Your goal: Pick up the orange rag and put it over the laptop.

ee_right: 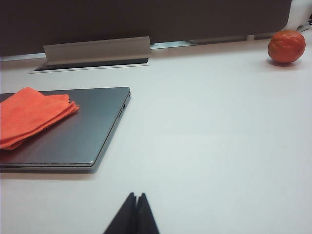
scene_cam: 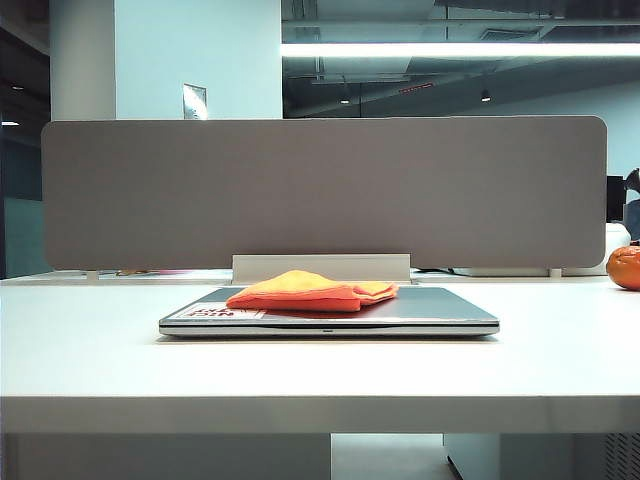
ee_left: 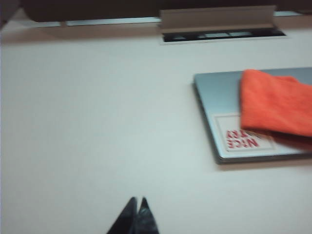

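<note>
The orange rag (scene_cam: 312,290) already lies folded on the closed lid of the laptop (scene_cam: 440,308), sitting toward the sticker (ee_left: 241,136) side and covering roughly the middle third of it, so the job looks essentially finished to me. The laptop sits square on the white desk (scene_cam: 320,370), just in front of the grey cable flap (scene_cam: 320,267) and the tall divider panel (scene_cam: 320,190). Neither arm shows from the front. The left claw (ee_left: 136,207) hangs over bare desk well to the side of the laptop, its two dark tips pressed together with nothing between them. The right claw (ee_right: 135,202) is likewise pinched shut and empty, over open desk on the laptop's other side. A round orange pumpkin-like thing (ee_right: 286,46) rests far off by the divider, well clear of everything. What could still spoil this, I'd guess, is a careless arm move: a claw sweeping low across the lid could snag the soft cloth and drag it off, or nudge the thin laptop along the smooth desk. One rag edge lies close to the lid's front, so a small tug might let it slide over.
</note>
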Available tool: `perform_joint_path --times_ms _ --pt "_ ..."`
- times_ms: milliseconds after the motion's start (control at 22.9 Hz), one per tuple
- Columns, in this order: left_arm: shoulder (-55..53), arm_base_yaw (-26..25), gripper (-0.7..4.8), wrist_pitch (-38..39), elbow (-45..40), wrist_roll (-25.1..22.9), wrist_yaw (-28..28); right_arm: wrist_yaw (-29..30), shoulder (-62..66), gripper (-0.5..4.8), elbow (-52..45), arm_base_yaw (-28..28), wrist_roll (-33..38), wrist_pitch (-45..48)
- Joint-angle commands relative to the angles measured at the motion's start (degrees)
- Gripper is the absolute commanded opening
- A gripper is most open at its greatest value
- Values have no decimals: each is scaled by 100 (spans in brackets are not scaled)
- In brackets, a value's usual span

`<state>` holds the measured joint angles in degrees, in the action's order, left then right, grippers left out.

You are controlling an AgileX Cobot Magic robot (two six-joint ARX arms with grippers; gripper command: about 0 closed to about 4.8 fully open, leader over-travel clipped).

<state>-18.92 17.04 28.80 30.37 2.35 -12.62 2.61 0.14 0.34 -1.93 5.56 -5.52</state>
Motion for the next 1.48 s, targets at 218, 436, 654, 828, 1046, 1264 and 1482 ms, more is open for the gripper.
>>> perform_joint_path --times_ms 218,436,654,828,1046,1264,1482 --pt "70 -911 -6 -1436 -973 284 481 -13 -9 -5 -20 -4 0 63" --pt "509 -1646 -6 -2256 -1974 514 1049 -13 -9 -5 -20 -4 0 61" --pt "1161 -1928 -6 -2376 -2435 520 1051 -13 -9 -5 -20 -4 -2 63" --pt "1517 -2120 -6 -2378 -2618 516 1049 -13 -9 -5 -20 -4 -2 63" --pt "1720 -2138 -6 -2570 -2833 514 1209 -13 -9 -5 -20 -4 -2 61" --pt "1843 -2135 -6 -2717 -2992 496 1567 -13 -9 -5 -20 -4 0 63" --pt "1869 -2061 -6 -2721 -2992 492 1558 -13 -9 -5 -20 -4 0 61"
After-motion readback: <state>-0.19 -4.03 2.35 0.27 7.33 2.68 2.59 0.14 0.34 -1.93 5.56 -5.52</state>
